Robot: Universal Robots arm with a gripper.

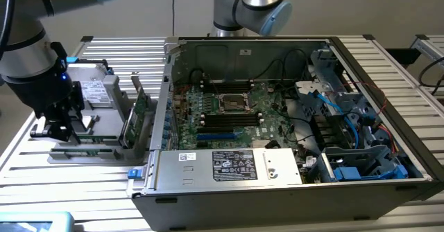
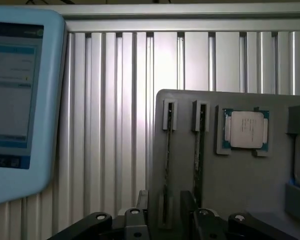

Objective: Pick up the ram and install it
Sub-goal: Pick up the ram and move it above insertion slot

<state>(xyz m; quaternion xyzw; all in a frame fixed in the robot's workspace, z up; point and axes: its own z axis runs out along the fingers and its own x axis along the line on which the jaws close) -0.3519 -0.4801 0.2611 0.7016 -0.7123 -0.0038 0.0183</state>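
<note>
Gripper [image 2: 164, 202]: claw apart, above the ram [image 2: 167, 155], which stands on edge in the edge slot of the grey tray [image 2: 240, 185]; processor [image 2: 246, 130] beside.

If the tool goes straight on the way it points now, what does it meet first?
Probably the ram standing on edge in the grey holder, lined up with the open tool; how far off it is remains unclear.

The counter [image 1: 388, 60] is ribbed bare metal with a satin sheen; the computer case [image 1: 277, 190] is dull grey sheet metal; the parts holder [image 2: 240, 175] looks like smooth matt grey plastic; the processor [image 2: 246, 129] on it has a brushed metal lid; the screen unit [image 2: 50, 100] has a pale blue, faintly glossy plastic shell; the gripper [image 2: 165, 212] is matt black.
</note>
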